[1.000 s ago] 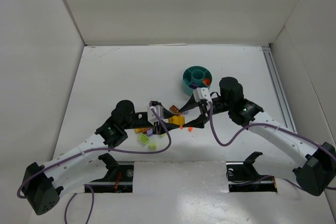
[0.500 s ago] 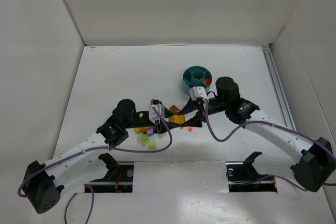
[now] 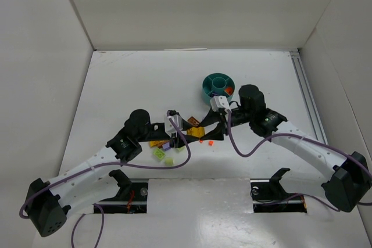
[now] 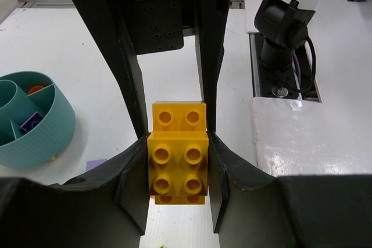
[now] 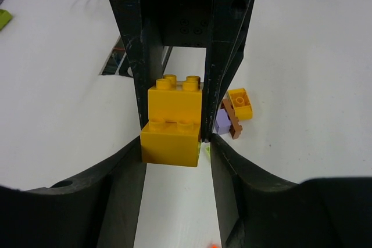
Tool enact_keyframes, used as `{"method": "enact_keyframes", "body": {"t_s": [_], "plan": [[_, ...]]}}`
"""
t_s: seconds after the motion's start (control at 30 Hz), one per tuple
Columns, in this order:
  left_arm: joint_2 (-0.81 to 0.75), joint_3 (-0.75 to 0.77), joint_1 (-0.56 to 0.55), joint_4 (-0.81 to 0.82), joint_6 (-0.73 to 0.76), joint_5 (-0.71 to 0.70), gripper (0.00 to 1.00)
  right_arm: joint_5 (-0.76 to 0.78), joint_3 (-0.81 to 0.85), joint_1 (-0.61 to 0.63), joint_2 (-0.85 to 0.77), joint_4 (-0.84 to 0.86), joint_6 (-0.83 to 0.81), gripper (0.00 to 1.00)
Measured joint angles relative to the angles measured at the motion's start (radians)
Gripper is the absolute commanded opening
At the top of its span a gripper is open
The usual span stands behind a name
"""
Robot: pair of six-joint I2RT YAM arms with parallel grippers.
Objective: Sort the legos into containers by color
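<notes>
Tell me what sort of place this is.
Likely a robotics lab test cell: white walls enclose the table, a left arm and right arm work it, and legos lie near a teal dish.

Work surface: flat white table, matte, with faint scuffs. White panels enclose it on three sides: back wall, left wall and right wall, the side walls splaying outward toward the camera. A thin pale strip runs along the seam where the table meets the back wall. A silver metal rail lies along the table's right edge, front to back. At the near edge sits a glossier white board, reflective, with two dark rectangular cut-outs – left and right. A black robot arm base joint stands at each cut-out – left, right.
</notes>
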Motion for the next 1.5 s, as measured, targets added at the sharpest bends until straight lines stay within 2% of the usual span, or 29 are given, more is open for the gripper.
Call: {"method": "enact_keyframes", "body": {"t_s": [0.2,0.37,0.47,0.53,0.77,0.87,0.9,1.0,1.07,1.1,1.13,1.27,1.37,1.5], "plan": [[-0.019,0.000,0.000,-0.002,0.010,0.012,0.00,-0.036,0.017,0.000,0.001,0.002,0.000,0.57],[-0.019,0.000,-0.001,-0.016,0.023,0.018,0.00,-0.074,0.040,0.000,0.001,0.010,0.003,0.57],[-0.017,0.000,-0.001,-0.024,0.025,0.018,0.00,-0.089,0.044,0.000,0.008,0.016,0.004,0.50],[-0.017,0.000,-0.001,-0.032,0.026,0.018,0.00,-0.092,0.045,0.000,0.016,0.016,0.008,0.57],[-0.016,0.000,0.000,-0.038,0.025,0.010,0.00,-0.069,0.045,0.000,0.047,0.009,0.012,0.58],[-0.016,0.000,0.000,-0.039,0.025,-0.001,0.00,-0.059,0.045,0.000,0.048,0.003,0.013,0.45],[-0.017,0.000,0.000,-0.039,0.024,-0.008,0.00,-0.052,0.045,0.000,0.048,0.003,0.016,0.35],[-0.016,0.000,0.000,-0.042,0.024,-0.019,0.00,-0.035,0.045,0.000,0.046,-0.001,0.016,0.17],[-0.017,0.000,0.000,-0.042,0.023,-0.025,0.00,-0.023,0.047,0.000,0.043,-0.004,0.017,0.00],[-0.017,0.000,0.002,-0.042,0.021,-0.029,0.00,-0.015,0.047,0.000,0.041,-0.006,0.017,0.00],[-0.017,0.000,0.003,-0.042,0.018,-0.034,0.18,-0.006,0.047,0.000,0.038,-0.008,0.016,0.00],[-0.021,0.000,0.006,-0.044,-0.001,-0.059,0.41,0.019,0.048,-0.003,0.032,-0.013,0.016,0.00],[-0.032,0.000,0.006,-0.047,-0.002,-0.057,0.50,0.018,0.048,-0.011,0.032,-0.019,0.016,0.00],[-0.062,0.000,0.004,-0.045,-0.005,-0.050,0.52,0.013,0.049,-0.015,0.034,-0.032,0.008,0.00]]}}
